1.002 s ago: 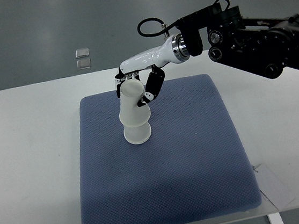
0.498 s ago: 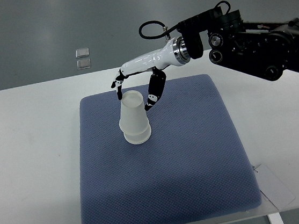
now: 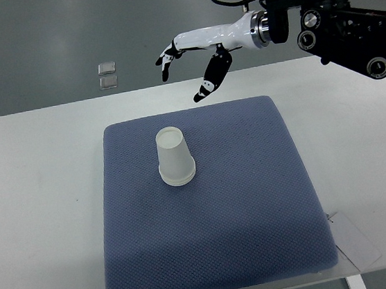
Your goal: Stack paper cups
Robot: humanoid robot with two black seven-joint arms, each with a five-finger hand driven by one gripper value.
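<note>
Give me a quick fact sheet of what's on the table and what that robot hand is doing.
surface: white table with a blue mat on it
cups: paper cup stack, upside down, standing on the mat
right hand: open, raised beyond the mat's far edge, holding nothing
left hand: not in view
extras: white tag by the mat's near right corner

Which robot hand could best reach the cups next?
Probably the right robot hand: it hovers open beyond the far edge of the blue mat, not far from the upside-down cup stack. No left arm shows in the picture.
</note>
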